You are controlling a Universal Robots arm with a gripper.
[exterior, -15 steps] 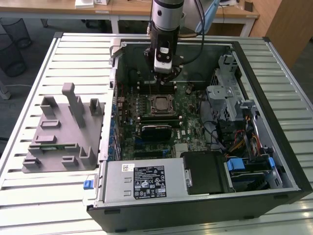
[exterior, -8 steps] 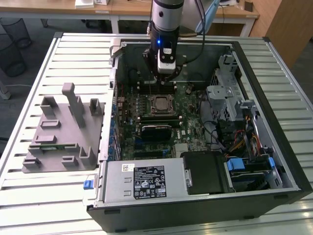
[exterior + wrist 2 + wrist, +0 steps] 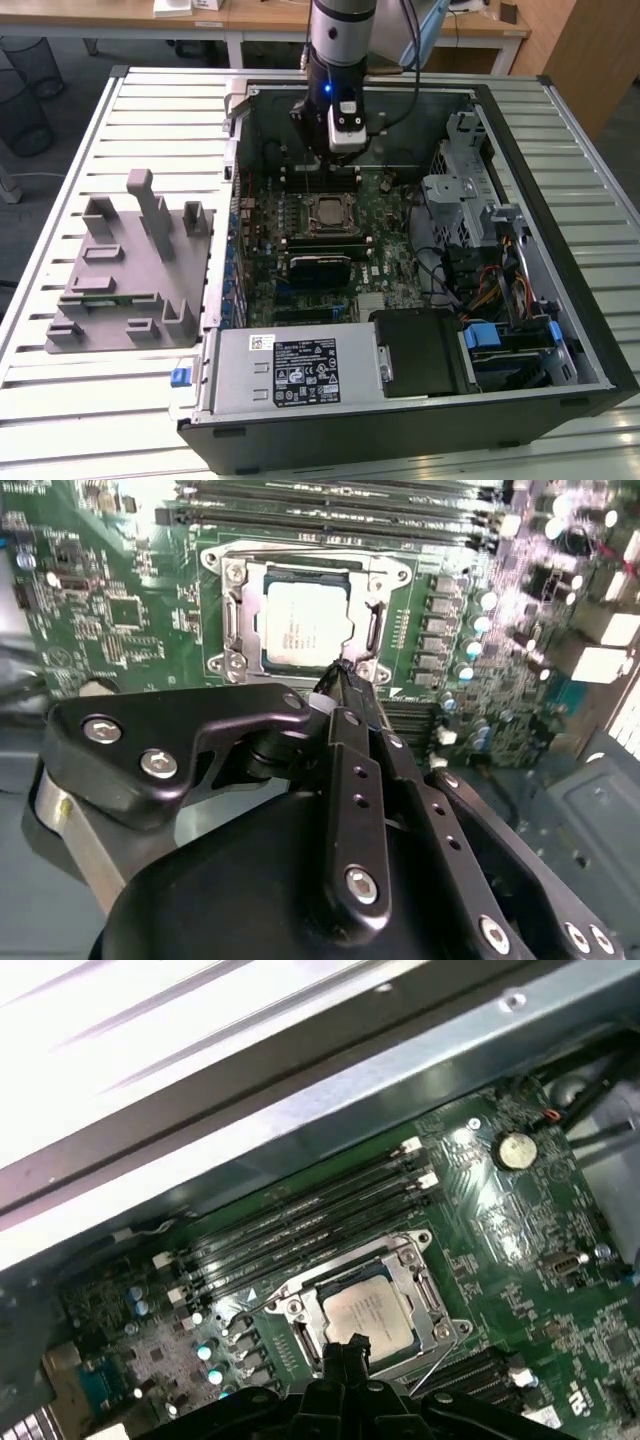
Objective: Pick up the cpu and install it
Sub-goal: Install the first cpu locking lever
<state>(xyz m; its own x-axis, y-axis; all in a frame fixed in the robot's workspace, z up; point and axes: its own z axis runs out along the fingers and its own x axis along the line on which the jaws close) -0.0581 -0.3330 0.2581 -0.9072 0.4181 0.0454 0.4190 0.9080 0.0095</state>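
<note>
**A:** Where's the cpu [image 3: 308, 623] right now?

**B:** Sitting in the socket [image 3: 305, 615] on the green motherboard [image 3: 110, 600], silvery top up, inside the metal frame. Both wrist views show it lying square in there, so it looks already placed.

**A:** And the gripper [image 3: 340, 676]?

**B:** Its fingertips are pressed together with nothing between them, just above the near edge of the chip. In the first wrist view the same closed tip [image 3: 345, 1348] hangs over that edge. In the exterior view the arm [image 3: 338, 60] stands over the open computer case [image 3: 560, 250], right above the socket.

**A:** Is the tip touching the chip?

**B:** I can't say for sure; the angle hides any gap between them.

**A:** What could go wrong from here?

**B:** If the tip drags sideways while resting on the chip, it could nudge it out of square, and a crooked chip would bend the contacts underneath. Pressing down too hard on one edge could tilt it the same way.

**A:** Anything else?

**B:** The thin wire lever [image 3: 432, 1370] beside the frame looks unlatched, so nothing seems to be holding the chip down. A bump against the frame, or against the memory slots [image 3: 300, 1225] just beside it, could jolt it loose.
</note>
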